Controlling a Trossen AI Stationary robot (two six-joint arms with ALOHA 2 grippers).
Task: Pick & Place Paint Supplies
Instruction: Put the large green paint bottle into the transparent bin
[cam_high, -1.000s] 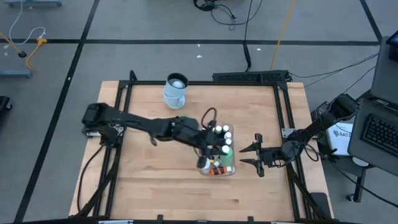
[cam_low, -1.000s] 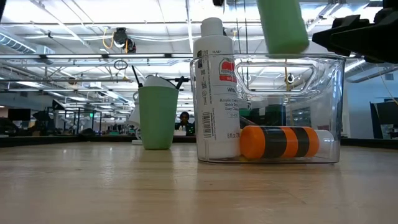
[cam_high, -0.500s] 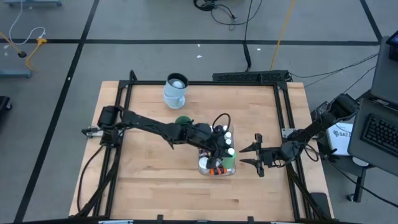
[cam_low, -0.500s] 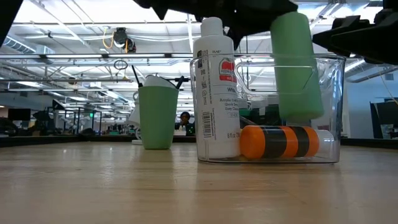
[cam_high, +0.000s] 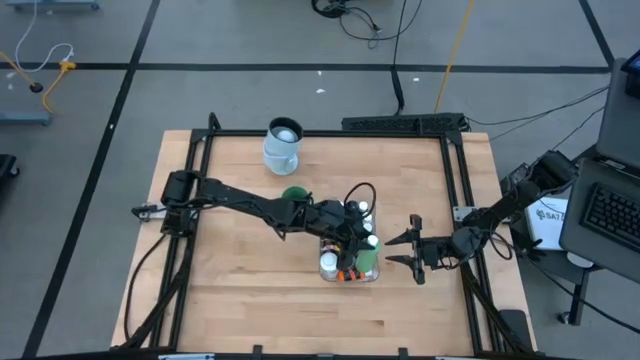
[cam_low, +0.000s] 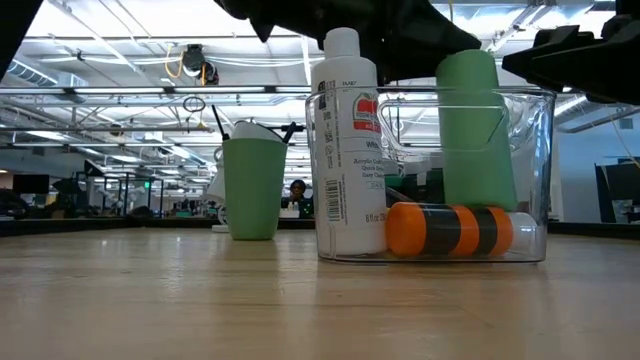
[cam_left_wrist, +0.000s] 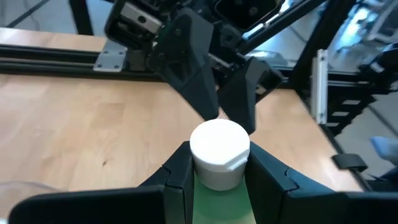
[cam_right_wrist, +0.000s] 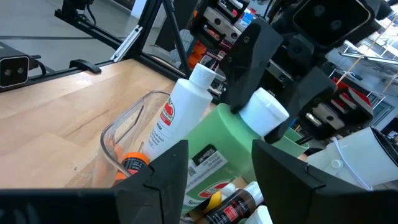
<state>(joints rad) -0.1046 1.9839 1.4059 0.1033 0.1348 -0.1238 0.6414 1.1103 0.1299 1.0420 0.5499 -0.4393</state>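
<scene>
The table (cam_high: 240, 270) fills the middle of the high view, and the work sits right of its centre, where the clear tub (cam_low: 535, 175) collects the paint supplies so they stay together and upright.

The left arm reaches from the left edge across to the tub. Its left gripper (cam_left_wrist: 217, 163) has its jaws closed on the neck of the green bottle (cam_low: 477, 135), just under the white cap. That grip keeps the bottle leaning as it goes in. In the low view the bottle stands inside the tub at the right of the frame, its base down near the orange-and-black bottle (cam_low: 452, 228) lying along the floor. I judge it is about seated and ready for release.

The right gripper (cam_high: 413, 252) waits just right of the tub with jaws parted and empty, clear of the left arm's path.

The tall white bottle (cam_low: 345, 150) stands at the tub's left wall, and small white-capped bottles (cam_high: 362, 217) crowd the far end.
</scene>
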